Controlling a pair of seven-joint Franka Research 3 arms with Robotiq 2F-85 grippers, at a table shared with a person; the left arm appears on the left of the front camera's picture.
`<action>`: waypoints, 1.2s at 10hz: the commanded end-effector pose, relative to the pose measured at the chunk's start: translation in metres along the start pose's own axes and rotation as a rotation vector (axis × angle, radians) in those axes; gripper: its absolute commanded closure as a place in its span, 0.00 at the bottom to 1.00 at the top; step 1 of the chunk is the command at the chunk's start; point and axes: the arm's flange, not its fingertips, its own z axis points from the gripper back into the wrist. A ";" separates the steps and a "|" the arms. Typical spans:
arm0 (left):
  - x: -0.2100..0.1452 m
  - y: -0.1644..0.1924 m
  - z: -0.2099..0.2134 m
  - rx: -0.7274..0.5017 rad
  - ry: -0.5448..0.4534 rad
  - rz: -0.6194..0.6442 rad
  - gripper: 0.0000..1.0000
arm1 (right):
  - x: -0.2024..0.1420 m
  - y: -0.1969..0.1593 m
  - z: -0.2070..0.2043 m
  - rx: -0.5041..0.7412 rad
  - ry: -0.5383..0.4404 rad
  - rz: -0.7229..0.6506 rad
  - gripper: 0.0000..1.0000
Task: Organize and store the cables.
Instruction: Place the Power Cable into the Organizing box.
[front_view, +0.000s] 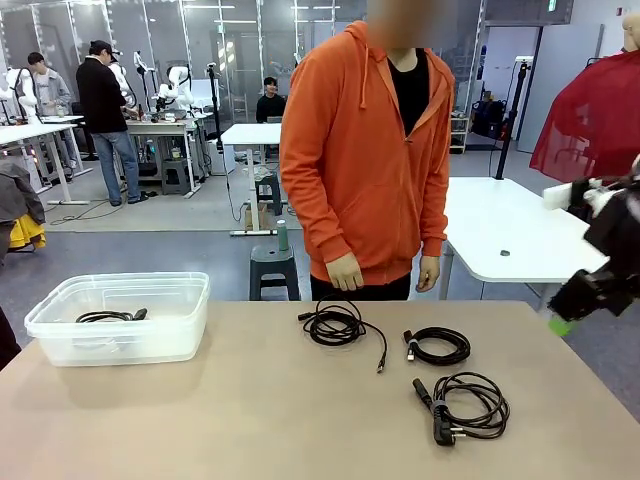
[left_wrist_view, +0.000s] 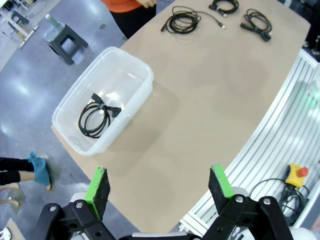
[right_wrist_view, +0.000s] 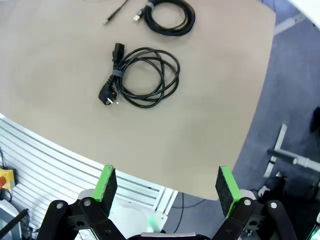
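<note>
Cable with power plug (front_view: 470, 405), compact coil (front_view: 437, 346) and loose coil (front_view: 338, 325) lie apart on table (front_view: 200, 420); fourth coil (front_view: 108, 316) sits inside clear bin (front_view: 110, 345). Left gripper (left_wrist_view: 159, 172) and right gripper (right_wrist_view: 165, 172) hover, fingers spread wide, empty.

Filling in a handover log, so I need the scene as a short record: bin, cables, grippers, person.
bin: clear tub on the table, robot's left, one coiled cable inside
loose cables: three on the table: thin cord, small coil, power cord
left gripper: open, empty, raised, facing the tub
right gripper: open, empty, raised, facing the power cord
person: stands at far side, hands down
</note>
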 end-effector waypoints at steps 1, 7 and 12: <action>0.000 0.000 0.002 0.004 0.001 -0.005 0.00 | 0.000 0.025 -0.045 0.025 0.057 -0.089 0.00; 0.000 0.000 0.002 0.004 0.001 -0.005 0.00 | 0.014 0.089 -0.134 0.082 0.038 -0.204 0.00; 0.000 0.000 0.002 0.004 0.001 -0.005 0.00 | 0.000 0.102 -0.176 0.109 0.009 -0.201 0.00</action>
